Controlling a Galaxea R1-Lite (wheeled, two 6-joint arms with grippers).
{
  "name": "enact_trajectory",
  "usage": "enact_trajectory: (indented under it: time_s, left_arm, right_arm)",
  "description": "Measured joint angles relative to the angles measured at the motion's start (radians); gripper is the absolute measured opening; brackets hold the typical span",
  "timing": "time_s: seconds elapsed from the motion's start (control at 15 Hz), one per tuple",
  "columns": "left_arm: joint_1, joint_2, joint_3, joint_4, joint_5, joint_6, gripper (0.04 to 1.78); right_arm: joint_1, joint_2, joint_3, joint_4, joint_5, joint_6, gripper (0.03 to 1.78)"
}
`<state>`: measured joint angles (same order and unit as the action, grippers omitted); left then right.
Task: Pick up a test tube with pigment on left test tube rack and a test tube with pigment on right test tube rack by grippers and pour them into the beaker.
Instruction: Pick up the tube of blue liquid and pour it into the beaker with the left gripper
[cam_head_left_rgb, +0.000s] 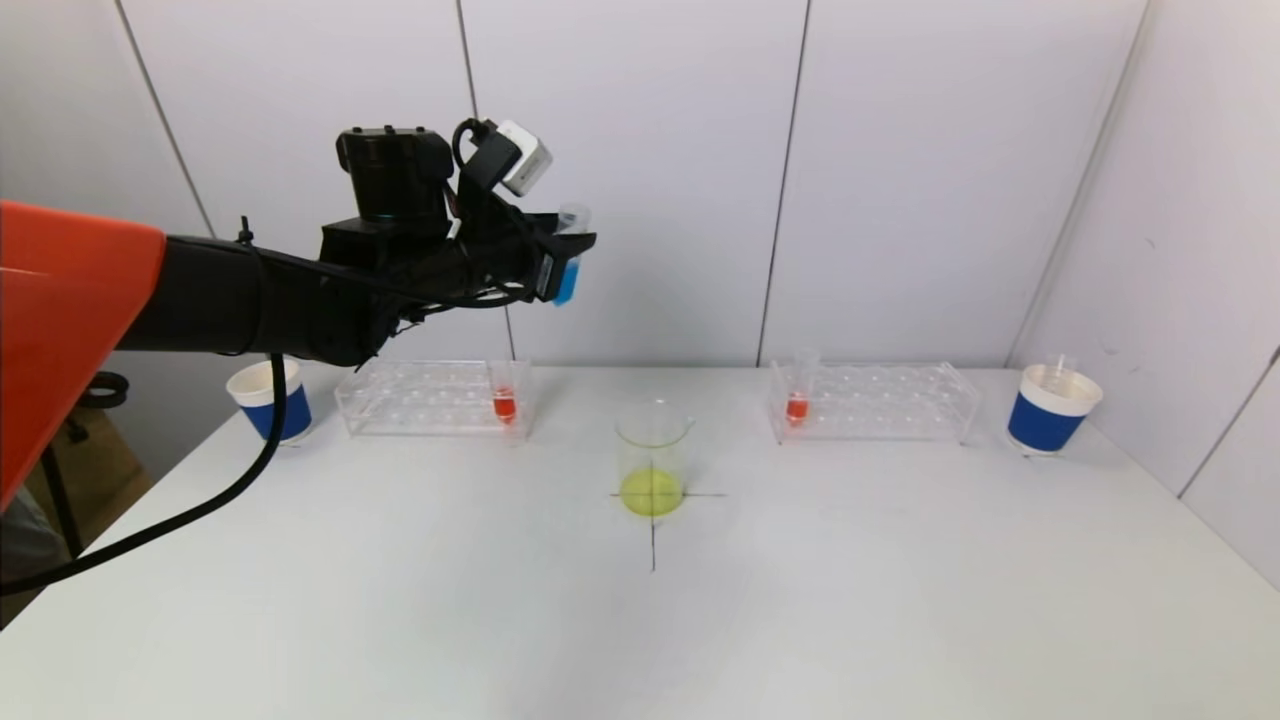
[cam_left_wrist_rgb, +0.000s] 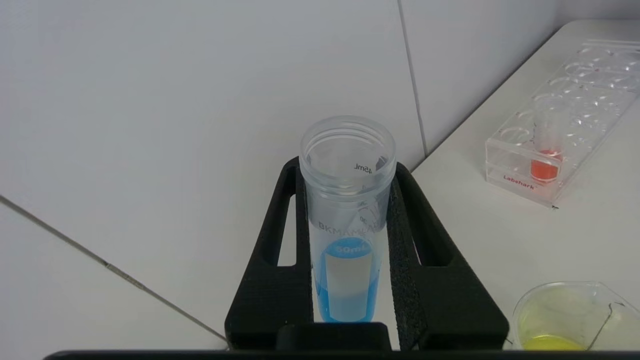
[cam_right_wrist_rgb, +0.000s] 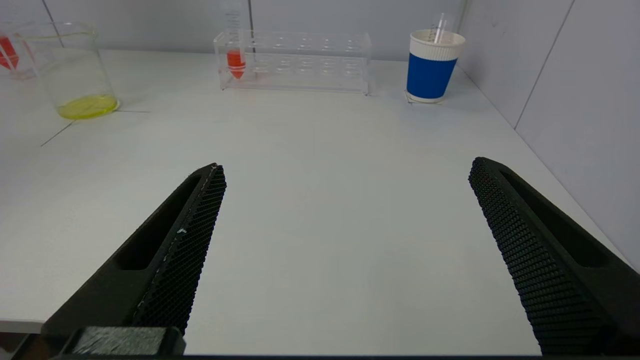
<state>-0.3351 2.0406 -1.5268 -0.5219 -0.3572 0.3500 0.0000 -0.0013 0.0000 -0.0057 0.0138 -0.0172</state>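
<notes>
The left tool (cam_head_left_rgb: 560, 262) pinches a blue tube (cam_left_wrist_rgb: 347, 220) high above the surface, not yet poured into the beaker (cam_head_left_rgb: 653, 462). The right tool (cam_right_wrist_rgb: 345, 240), spread, holds nothing; its rack's red tube (cam_right_wrist_rgb: 235, 61) remains.

My left gripper (cam_head_left_rgb: 565, 262) clamps an uncapped blue-pigment tube (cam_left_wrist_rgb: 347, 220) high above the left rack (cam_head_left_rgb: 435, 398). Each rack, including the right rack (cam_head_left_rgb: 875, 400), holds one red-pigment tube (cam_head_left_rgb: 797, 398). The beaker (cam_head_left_rgb: 652, 465) holds yellow liquid.
</notes>
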Motion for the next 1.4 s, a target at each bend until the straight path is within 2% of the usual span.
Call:
enact_trajectory:
  time_s: [0.2, 0.6, 1.13, 1.4]
  left_arm:
    - [-0.006, 0.02, -0.001, -0.024, -0.073, 0.083, 0.45]
    - [-0.007, 0.06, 0.025, -0.14, -0.149, 0.178, 0.45]
    - [-0.006, 0.096, 0.066, -0.149, -0.344, 0.366, 0.45]
    - [-0.007, 0.114, 0.076, -0.163, -0.37, 0.432, 0.45]
  right_arm:
    - [0.0, 0.0, 0.0, 0.0, 0.0, 0.0, 1.77]
    - [0.0, 0.0, 0.0, 0.0, 0.0, 0.0, 1.77]
    - [0.0, 0.0, 0.0, 0.0, 0.0, 0.0, 1.77]
    - [0.0, 0.0, 0.0, 0.0, 0.0, 0.001, 1.77]
